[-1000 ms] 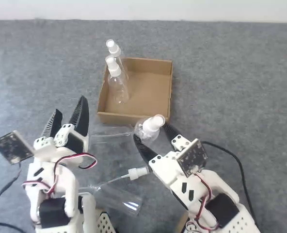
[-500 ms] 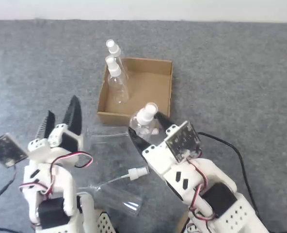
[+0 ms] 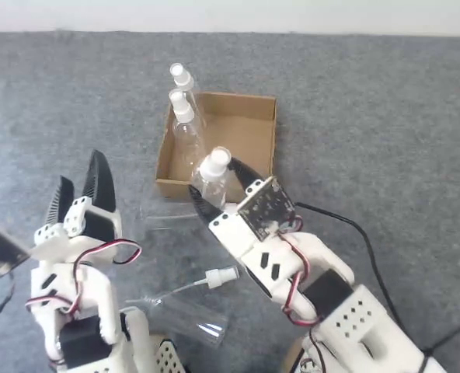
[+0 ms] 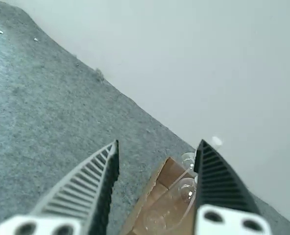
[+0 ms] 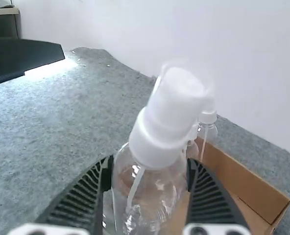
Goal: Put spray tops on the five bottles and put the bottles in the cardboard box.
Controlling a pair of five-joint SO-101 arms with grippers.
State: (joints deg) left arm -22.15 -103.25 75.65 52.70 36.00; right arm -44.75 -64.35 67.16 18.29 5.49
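Note:
The open cardboard box point(image 3: 253, 148) sits mid-table. A clear bottle with a white spray top point(image 3: 188, 130) stands just inside its left wall, and a second capped bottle point(image 3: 182, 78) stands just behind, in the far left corner. My right gripper point(image 3: 212, 180) is shut on a third capped bottle point(image 3: 212, 172), held upright above the box's near wall; the right wrist view shows this bottle point(image 5: 150, 188) between the fingers point(image 5: 102, 177). My left gripper point(image 3: 80, 169) is open and holds nothing, left of the box. In the left wrist view, the left gripper point(image 4: 157, 147) frames the box point(image 4: 157, 188).
A clear bottle point(image 3: 170, 213) lies on the grey carpet in front of the box. Another bottle point(image 3: 185, 314) lies near the arm bases, with a loose spray top point(image 3: 219, 275) beside its neck. A black cable point(image 3: 362, 241) trails right of the right arm.
My right gripper has carried the capped bottle left and toward the box's near wall. My left arm has swung left, away from the box, still open.

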